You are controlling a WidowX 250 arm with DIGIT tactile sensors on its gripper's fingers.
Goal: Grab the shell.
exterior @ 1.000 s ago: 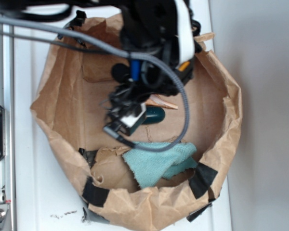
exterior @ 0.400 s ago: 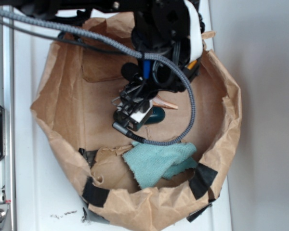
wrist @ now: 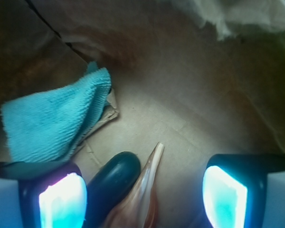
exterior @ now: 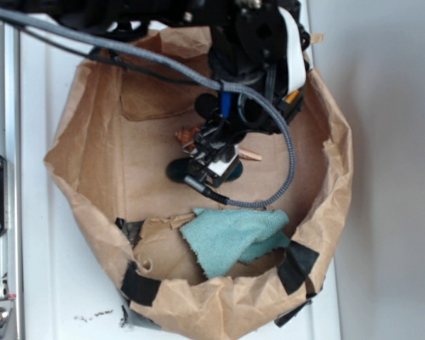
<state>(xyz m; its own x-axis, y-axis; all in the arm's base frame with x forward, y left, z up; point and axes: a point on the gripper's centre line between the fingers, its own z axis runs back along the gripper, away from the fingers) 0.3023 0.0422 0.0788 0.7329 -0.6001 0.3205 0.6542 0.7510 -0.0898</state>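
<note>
Between the spread fingers of the claw point(wrist: 142, 192), ungripped, lies the shell point(wrist: 143, 194), tail pointing away, on the paper bag's floor point(exterior: 149, 152); dark stone point(wrist: 111, 183) touching beside it, teal cloth point(wrist: 54, 121) nearby.

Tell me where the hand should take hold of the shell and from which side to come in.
Grip the shell across its wide body, not the thin pointed tail, which would likely slip. Come straight down from above: the open hand already straddles it. The dark green stone lies right beside the shell, apparently touching, so one finger must slide between them or it may catch both.
</note>
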